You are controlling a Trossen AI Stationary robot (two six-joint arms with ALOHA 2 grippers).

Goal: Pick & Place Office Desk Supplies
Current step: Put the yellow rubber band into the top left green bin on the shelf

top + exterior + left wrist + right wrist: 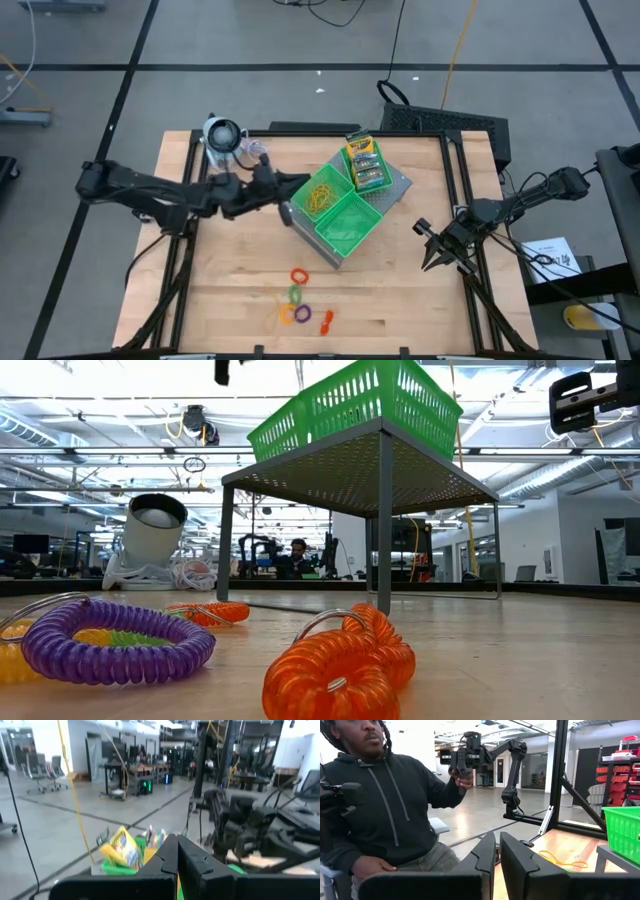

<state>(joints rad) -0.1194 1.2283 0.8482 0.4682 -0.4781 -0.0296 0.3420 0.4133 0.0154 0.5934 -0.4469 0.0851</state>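
Two card boxes (364, 163) beyond left tool (283, 190)

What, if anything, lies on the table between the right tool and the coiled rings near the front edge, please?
Nothing visible does. In the high view the right tool is shut, at the table's right edge, and only bare wooden table separates it from the orange, green, purple and yellow coiled plastic rings. The green mesh baskets sit farther back, clear of that line.
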